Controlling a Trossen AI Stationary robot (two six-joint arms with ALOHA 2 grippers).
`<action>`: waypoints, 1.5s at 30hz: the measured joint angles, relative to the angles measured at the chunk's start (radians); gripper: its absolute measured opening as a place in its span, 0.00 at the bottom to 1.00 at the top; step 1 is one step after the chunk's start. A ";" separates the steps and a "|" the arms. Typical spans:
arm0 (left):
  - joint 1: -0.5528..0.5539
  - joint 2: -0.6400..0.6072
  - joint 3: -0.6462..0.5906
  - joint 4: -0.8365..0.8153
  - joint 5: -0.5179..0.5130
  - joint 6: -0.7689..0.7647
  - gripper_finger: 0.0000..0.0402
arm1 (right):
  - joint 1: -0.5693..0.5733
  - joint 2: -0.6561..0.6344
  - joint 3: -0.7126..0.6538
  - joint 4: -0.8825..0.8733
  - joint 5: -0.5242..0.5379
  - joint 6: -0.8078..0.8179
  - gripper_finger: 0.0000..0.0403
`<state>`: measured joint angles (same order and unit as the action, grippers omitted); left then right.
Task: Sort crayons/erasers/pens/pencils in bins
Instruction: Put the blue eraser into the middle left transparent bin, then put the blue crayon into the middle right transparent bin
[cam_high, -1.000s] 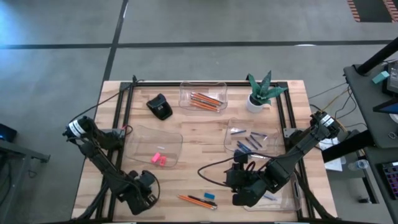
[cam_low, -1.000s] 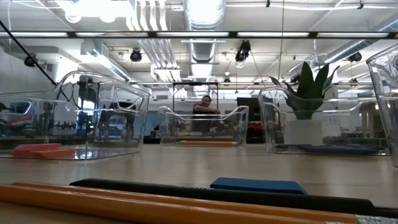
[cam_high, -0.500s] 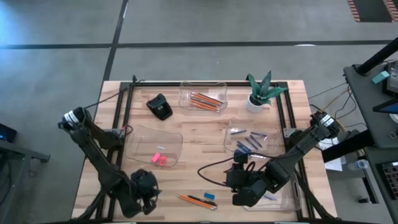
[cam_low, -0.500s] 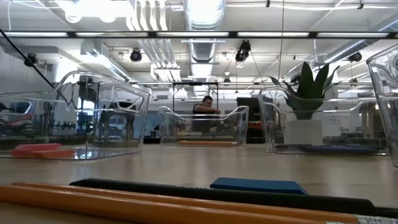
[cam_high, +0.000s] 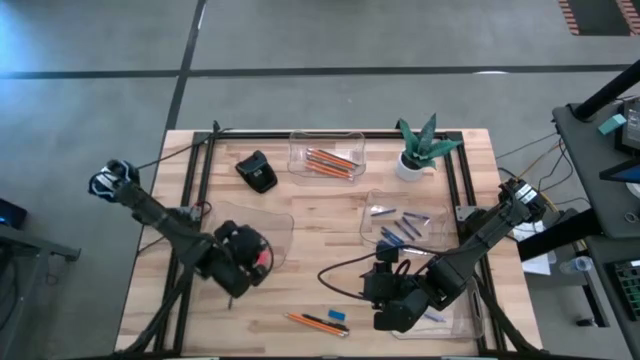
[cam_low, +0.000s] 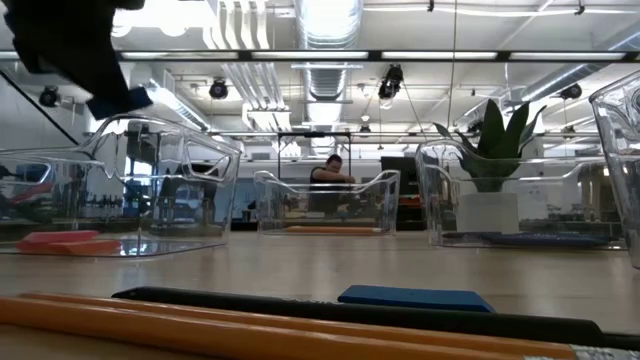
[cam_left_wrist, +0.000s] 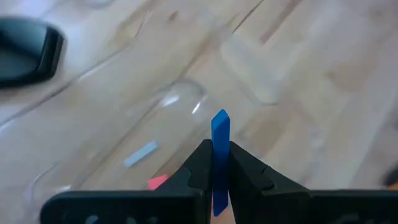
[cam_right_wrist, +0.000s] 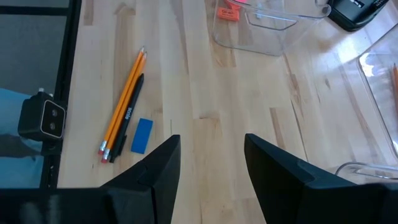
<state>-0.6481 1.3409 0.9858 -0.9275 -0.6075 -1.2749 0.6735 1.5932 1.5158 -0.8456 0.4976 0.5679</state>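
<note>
Grey concrete floor (cam_high: 300, 35) surrounds the wooden tabletop (cam_high: 330, 215); at 12 o'clock, ceiling ducts (cam_low: 325, 25) and strip lights (cam_low: 150, 12) hang overhead.

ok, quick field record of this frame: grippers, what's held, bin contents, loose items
left gripper: shut on a blue eraser, over the eraser bin
right gripper: open, empty, at the table's near right
eraser bin: pink erasers, one light blue piece
pencil bin: orange pencils
crayon bin: blue-grey crayons
loose on table: two pencils, a black pen, another blue eraser
other: black object, potted plant
</note>
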 joint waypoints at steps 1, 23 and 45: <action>0.015 0.004 -0.009 0.000 0.021 0.000 0.04 | 0.000 0.000 0.000 -0.001 0.000 0.000 0.42; 0.079 -0.004 -0.061 0.003 0.100 -0.099 0.45 | 0.000 0.000 0.000 -0.001 0.000 0.000 0.42; -0.345 0.130 0.146 -0.059 0.274 -0.772 0.45 | 0.000 0.000 0.000 0.000 0.000 0.000 0.42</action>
<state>-0.9927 1.4706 1.1320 -0.9866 -0.3334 -2.0473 0.6735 1.5932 1.5158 -0.8461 0.4976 0.5682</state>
